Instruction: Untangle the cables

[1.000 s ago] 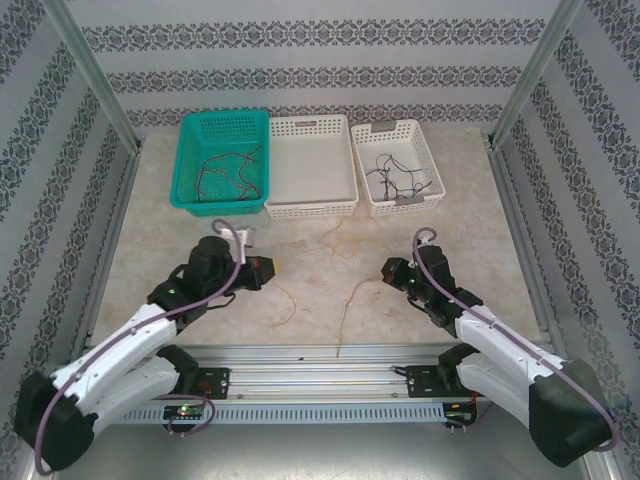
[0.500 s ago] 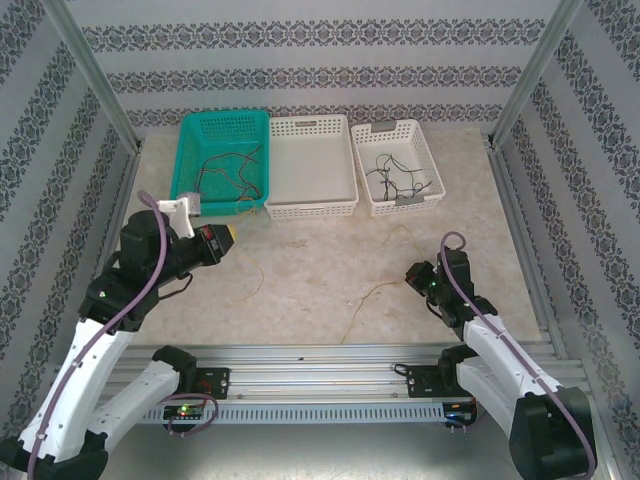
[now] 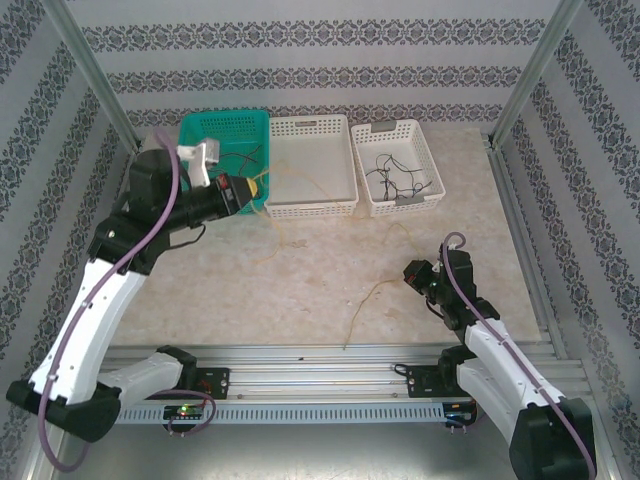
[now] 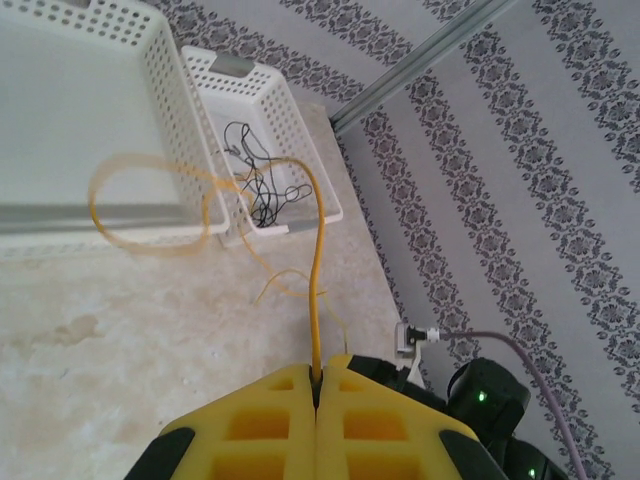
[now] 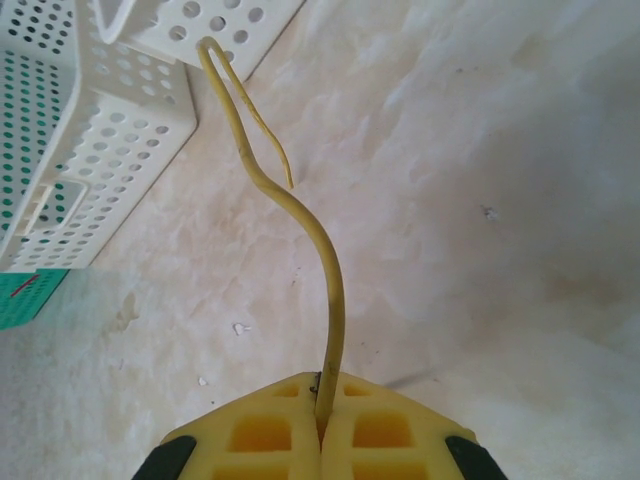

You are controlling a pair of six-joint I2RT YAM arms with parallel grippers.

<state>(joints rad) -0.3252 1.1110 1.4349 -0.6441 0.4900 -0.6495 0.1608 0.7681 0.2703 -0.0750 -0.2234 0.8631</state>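
Right gripper [image 5: 320, 405], jaws closed on a yellow cable [image 5: 336, 290]. The cable curved away from the jaws, then bent into a hairpin beside a white basket [image 5: 110, 120]. Its slack on the table [image 3: 320, 290] was faint. Left gripper [image 4: 317, 380], clamped on an orange cable [image 4: 318, 260] that pointed toward the baskets and looped leftward. Dark cables [image 3: 395, 180] lay tangled in the far basket [image 3: 432, 165]. The held ends were hidden between the pads.

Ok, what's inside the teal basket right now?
Thin red and dark cables lie on the floor of the teal basket, toward its right side. The left arm hangs over its left and near part, so whatever lies there is covered.
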